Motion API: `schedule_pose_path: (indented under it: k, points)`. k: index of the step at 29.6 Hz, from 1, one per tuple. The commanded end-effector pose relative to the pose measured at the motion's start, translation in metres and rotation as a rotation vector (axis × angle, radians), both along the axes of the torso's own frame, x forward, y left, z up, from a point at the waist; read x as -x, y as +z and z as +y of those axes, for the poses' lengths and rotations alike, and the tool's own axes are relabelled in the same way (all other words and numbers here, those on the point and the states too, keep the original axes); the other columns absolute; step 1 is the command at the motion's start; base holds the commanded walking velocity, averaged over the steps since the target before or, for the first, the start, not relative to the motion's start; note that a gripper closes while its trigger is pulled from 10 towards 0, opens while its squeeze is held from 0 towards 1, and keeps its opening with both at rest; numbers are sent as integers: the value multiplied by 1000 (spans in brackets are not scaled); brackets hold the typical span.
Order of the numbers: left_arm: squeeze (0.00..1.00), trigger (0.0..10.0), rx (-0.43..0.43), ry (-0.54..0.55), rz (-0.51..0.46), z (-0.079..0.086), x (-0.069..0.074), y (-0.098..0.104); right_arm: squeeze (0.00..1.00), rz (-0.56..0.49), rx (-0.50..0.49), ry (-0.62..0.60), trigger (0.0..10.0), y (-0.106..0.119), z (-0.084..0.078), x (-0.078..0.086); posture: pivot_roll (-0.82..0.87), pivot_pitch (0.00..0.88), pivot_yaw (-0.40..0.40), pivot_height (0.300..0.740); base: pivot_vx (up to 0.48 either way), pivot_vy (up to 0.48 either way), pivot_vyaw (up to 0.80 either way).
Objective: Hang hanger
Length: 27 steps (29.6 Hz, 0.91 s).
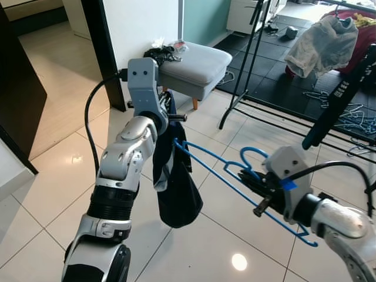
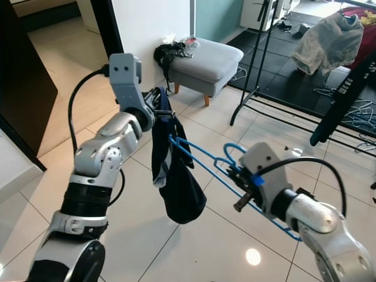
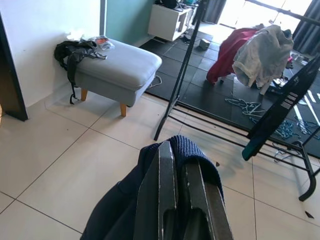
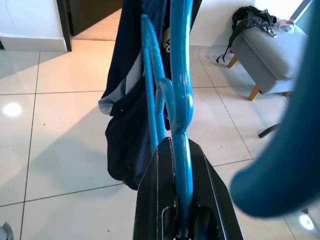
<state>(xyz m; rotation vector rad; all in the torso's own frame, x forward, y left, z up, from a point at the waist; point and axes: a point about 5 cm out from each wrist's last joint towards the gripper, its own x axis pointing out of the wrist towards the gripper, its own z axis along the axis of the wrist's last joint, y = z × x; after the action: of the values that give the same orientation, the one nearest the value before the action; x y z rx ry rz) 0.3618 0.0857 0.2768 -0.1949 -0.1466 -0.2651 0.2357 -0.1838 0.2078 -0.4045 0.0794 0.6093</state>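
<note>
Both grippers are holding a garment and hanger above the tiled floor.

The left gripper (image 1: 171, 111) is pinching the dark blue garment (image 1: 174, 188); the right gripper (image 2: 232, 170), nearer right, is clamping the blue hanger (image 1: 214, 167), whose far tip is poking into the cloth. A grey footstool (image 1: 197, 67) is carrying black straps (image 1: 161, 54) farther back.

right pincer (image 2: 238, 176) grips blue hanger (image 2: 205, 161); left pincer (image 2: 160, 101) pinches dark garment (image 2: 176, 176).
</note>
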Motion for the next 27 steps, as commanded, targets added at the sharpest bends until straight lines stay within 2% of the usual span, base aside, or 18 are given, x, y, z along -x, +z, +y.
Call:
schedule_pose_path:
  k: [1, 9, 15, 17, 19, 21, 27]
  points:
    - [0, 10000, 18, -25, -42, -6, 4, 13, 0, -10, -6, 13, 10000, 3, 3, 2, -47, 142, 30, 740, 0, 0, 0]
    - [0, 10000, 25, -33, -48, -9, 7, 15, 0, -50, -43, -20, 10000, 10, 3, -4, -42, 141, 28, 740, 0, 0, 0]
    - [0, 10000, 33, -41, -51, -10, 8, 17, 0, -40, -55, -4, 10000, 11, 5, -4, -38, 138, 25, 740, 0, 0, 0]
    - [0, 10000, 34, -42, -51, -10, 8, 17, 0, -23, -59, 24, 10000, 10, 7, -2, -37, 134, 25, 740, 0, 0, 0]
    - [0, 10000, 33, -43, -51, -11, 8, 17, 0, 45, -39, 124, 10000, 4, 14, 10, -39, 132, 27, 740, 0, 0, 0]
    - [0, 10000, 32, -43, -52, -10, 7, 16, 0, 81, -17, 167, 10000, 0, 16, 17, -41, 131, 28, 740, 0, 0, 0]
    - [0, 10000, 32, -47, -52, -12, 7, 17, 0, 73, -18, 150, 10000, 1, 13, 17, -42, 130, 30, 740, 0, 0, 0]
